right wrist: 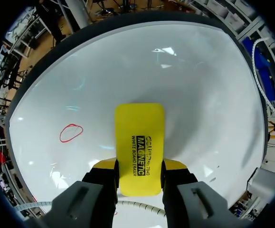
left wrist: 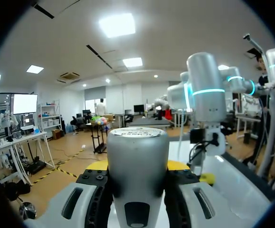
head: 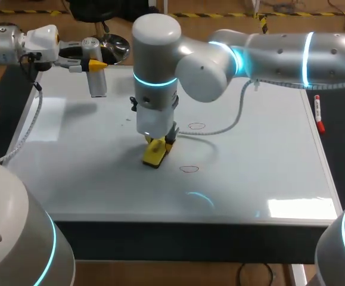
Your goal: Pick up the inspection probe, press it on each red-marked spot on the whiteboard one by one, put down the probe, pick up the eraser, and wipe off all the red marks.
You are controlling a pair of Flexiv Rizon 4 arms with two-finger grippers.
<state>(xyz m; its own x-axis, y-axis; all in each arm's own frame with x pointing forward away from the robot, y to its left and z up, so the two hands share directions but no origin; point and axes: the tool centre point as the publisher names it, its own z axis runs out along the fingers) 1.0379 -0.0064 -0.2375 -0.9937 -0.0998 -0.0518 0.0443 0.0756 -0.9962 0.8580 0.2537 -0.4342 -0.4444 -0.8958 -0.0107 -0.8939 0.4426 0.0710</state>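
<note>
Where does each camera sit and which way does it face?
Head: above, behind, looking down on whiteboard; left arm, right arm show.
Left wrist: looks level across the whiteboard; left gripper shut on probe, right arm ahead.
Right wrist: looks down at whiteboard; right gripper shut on eraser.
Shared: head and right wrist show the eraser.

a robotics lab: a left arm (head: 8, 44) and a right arm (head: 279, 53) hang over a whiteboard (head: 255, 173) table.

Bright overhead light, glare on whiteboard (head: 261, 155) — soft shadows
</note>
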